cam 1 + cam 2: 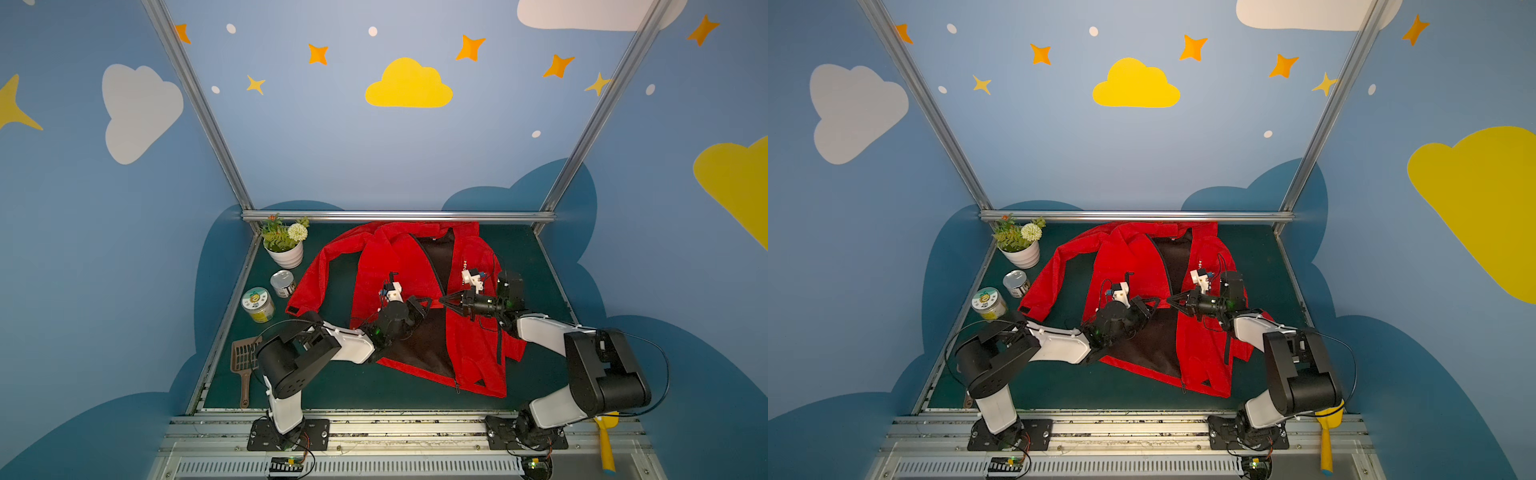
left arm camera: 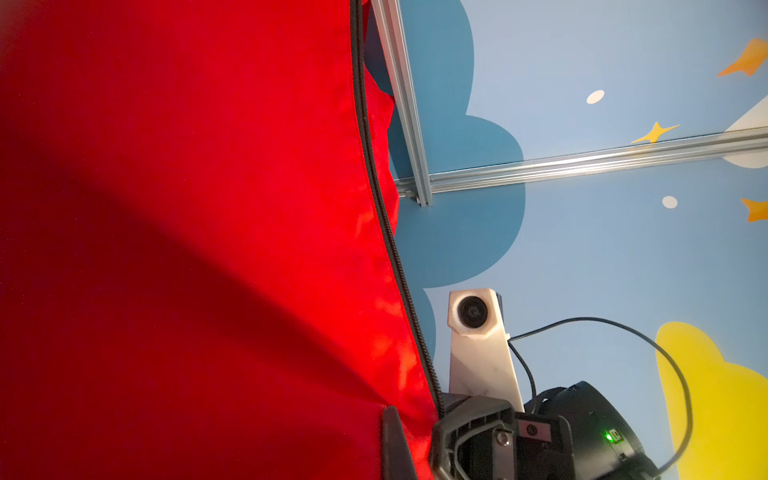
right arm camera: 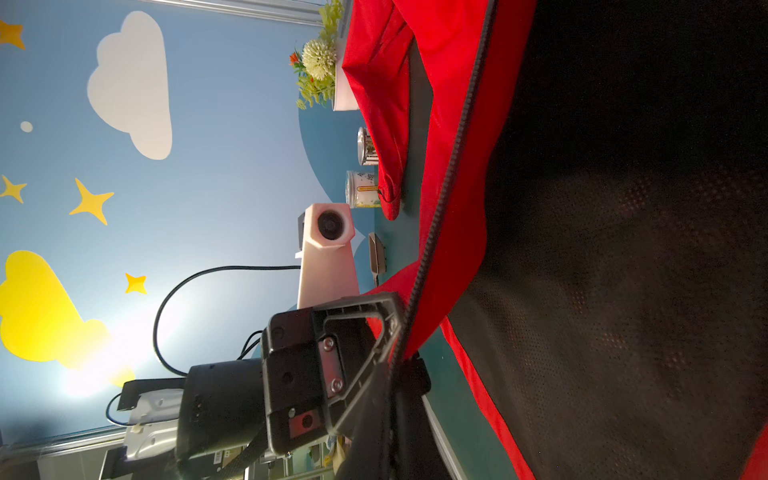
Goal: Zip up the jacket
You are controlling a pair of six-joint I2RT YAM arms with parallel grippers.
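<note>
Left hand [image 1: 429, 300] and right hand [image 1: 442, 300] each clamp a front edge of the jacket [image 1: 386, 257]; keep both edges level and taut.

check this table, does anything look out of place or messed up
Nothing spilled or damaged. The jacket lies unzipped, black lining showing above and below where the left gripper and right gripper pinch its front edges together; one sleeve sprawls beside the tin can.
</note>
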